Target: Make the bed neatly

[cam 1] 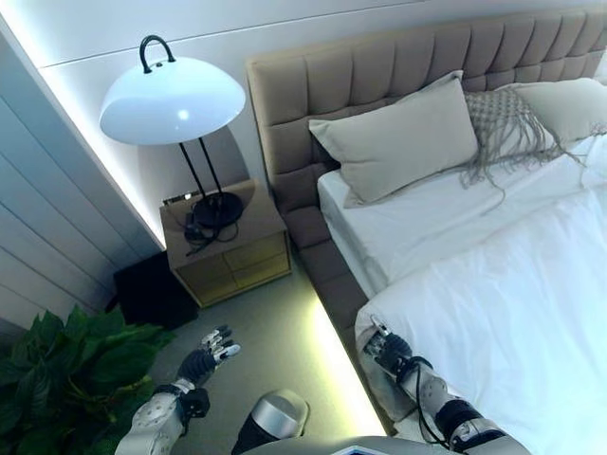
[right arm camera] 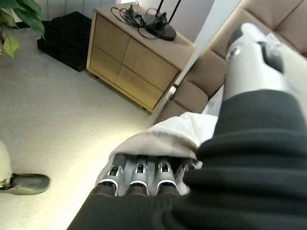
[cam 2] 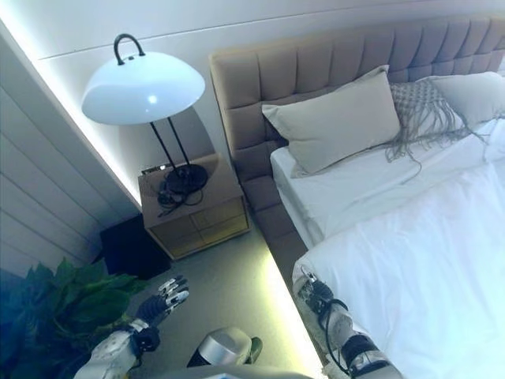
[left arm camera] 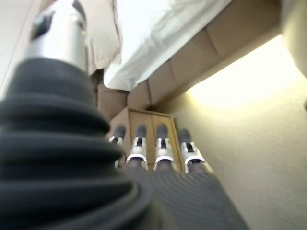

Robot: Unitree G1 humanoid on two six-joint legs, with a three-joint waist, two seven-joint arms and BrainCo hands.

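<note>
Bed's smooth white duvet (cam 1: 503, 313), corner over right hand's fingers; left hand (cam 1: 211, 353) open, empty

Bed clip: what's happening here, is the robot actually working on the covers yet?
Yes, just starting. The right hand is at the near corner of the white duvet, its fingers tucked under the fabric edge. The left hand hangs free over the floor beside the bed, fingers straight, holding nothing. The duvet is pulled only partway up, leaving the sheet bare below the pillows. The nightstand and lamp stand untouched.
</note>
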